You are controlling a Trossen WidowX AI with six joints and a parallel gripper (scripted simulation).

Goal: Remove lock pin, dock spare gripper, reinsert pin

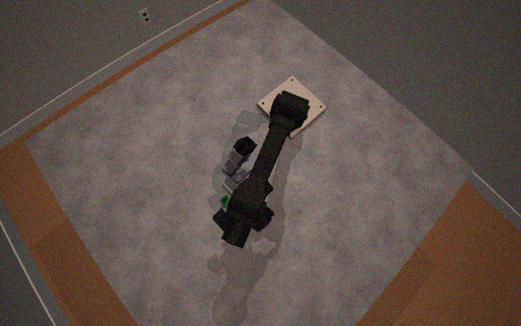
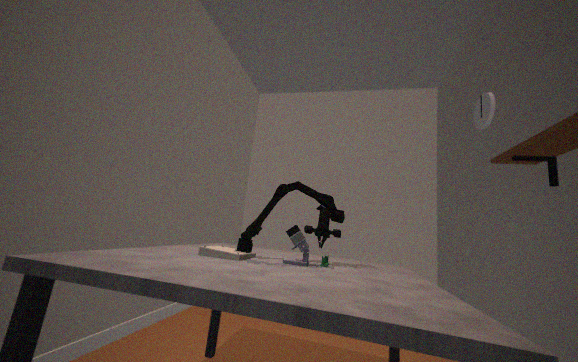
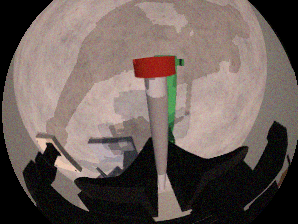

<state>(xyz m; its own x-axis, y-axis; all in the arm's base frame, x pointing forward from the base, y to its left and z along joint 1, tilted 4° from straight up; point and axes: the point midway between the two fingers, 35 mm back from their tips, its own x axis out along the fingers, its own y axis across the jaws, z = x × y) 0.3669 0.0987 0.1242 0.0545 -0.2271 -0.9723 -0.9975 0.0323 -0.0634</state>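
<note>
We see the red-headed grey lock pin point(image 3: 160, 123) clamped lengthwise in our gripper point(image 3: 162, 192), green spare gripper point(image 3: 172, 106) beneath, grey socket mount point(image 1: 236, 162) tilted beside.

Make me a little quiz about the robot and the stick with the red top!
1. What does the gripper hold?
2. True or false: the pin has a blue head.
3. The green thing stands: A) on the table B) on the wall shelf.

Key: 1. The pin, pinched near its plain end. 2. False, the head is red. 3. A.
</note>
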